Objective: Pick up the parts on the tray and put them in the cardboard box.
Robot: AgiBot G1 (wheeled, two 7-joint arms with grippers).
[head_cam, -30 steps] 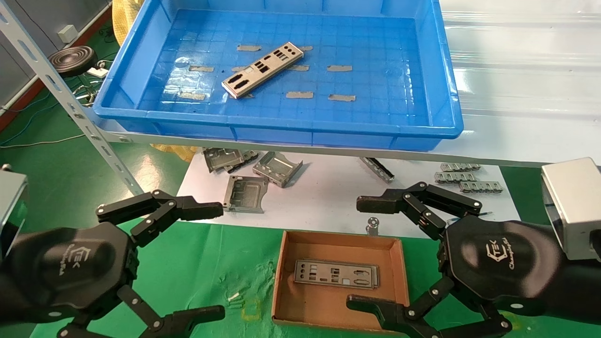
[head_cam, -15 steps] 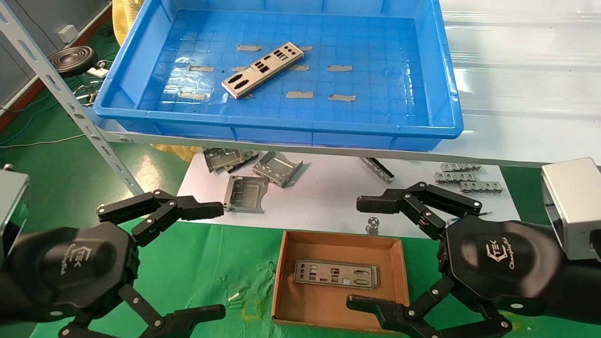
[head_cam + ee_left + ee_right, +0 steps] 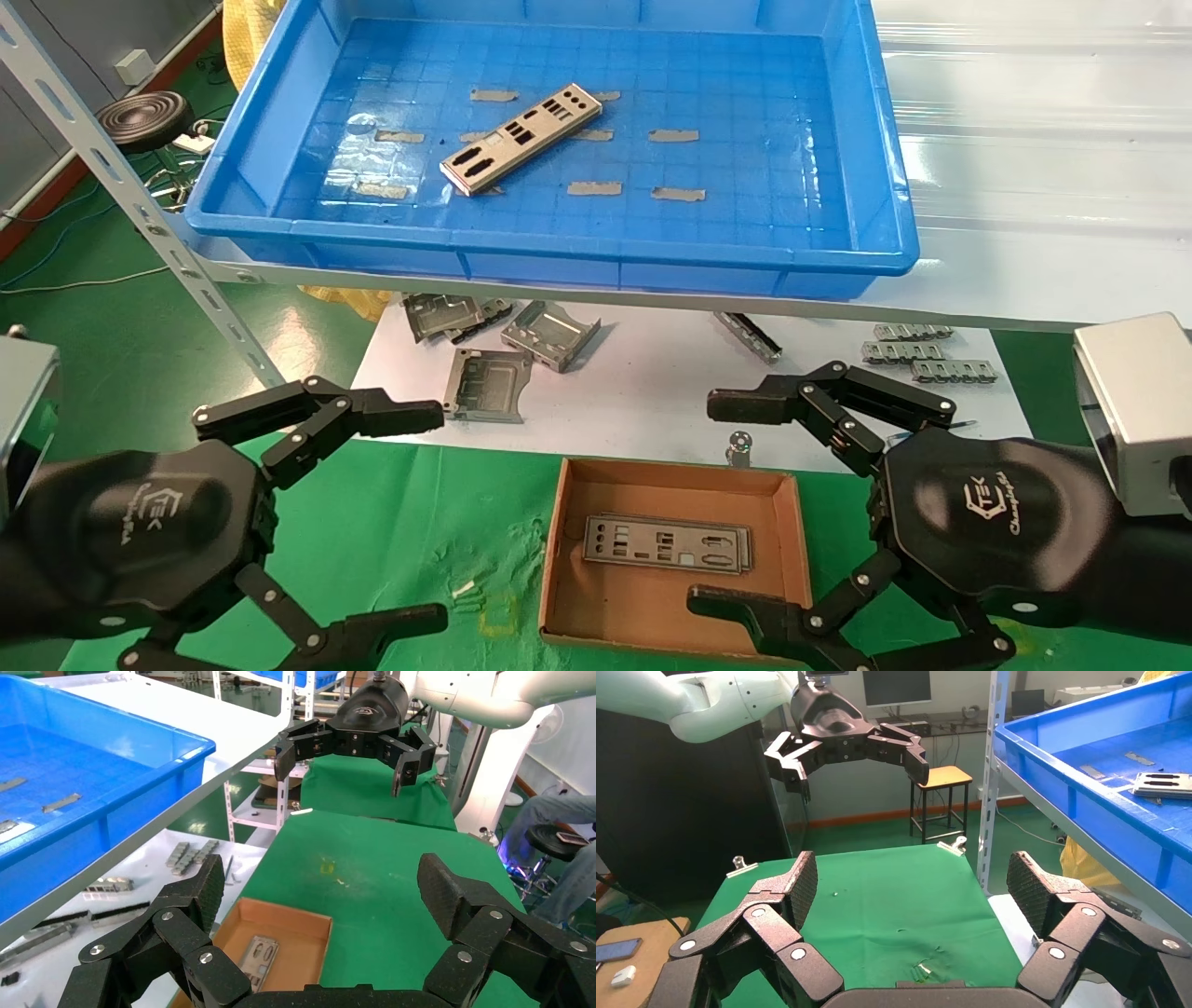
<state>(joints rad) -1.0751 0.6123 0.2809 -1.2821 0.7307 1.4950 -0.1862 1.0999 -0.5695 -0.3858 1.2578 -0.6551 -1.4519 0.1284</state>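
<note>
Head view shows the cardboard box (image 3: 675, 550) on the green cloth (image 3: 419, 522), and every other place is given from it. Two parts (image 3: 667, 543), punched grey plates stacked one on the other, lie flat on the floor of the box, their long sides running along the box's length. Beyond the box's far wall, up on the white shelf (image 3: 1024, 186), sits the blue tray (image 3: 549, 252), and a third part (image 3: 521, 138) lies slanted on the tray's grid floor among several small grey strips (image 3: 594, 188).

Between the box and the tray a white sheet (image 3: 652, 391) carries bent grey brackets (image 3: 549, 334) on the box's far left side and a few ribbed metal pieces (image 3: 917, 352) on its far right side.

Just beside the box's right wall hangs the right gripper (image 3: 712, 499), its fingers spread wide and empty, one fingertip over the box's near right corner and the other past its far wall. Well to the left of the box hangs the left gripper (image 3: 433, 513), fingers likewise spread wide and holding nothing, above the green cloth.

Left wrist view looks down between that gripper's spread fingers (image 3: 204, 888) at the box and the plates inside it.
</note>
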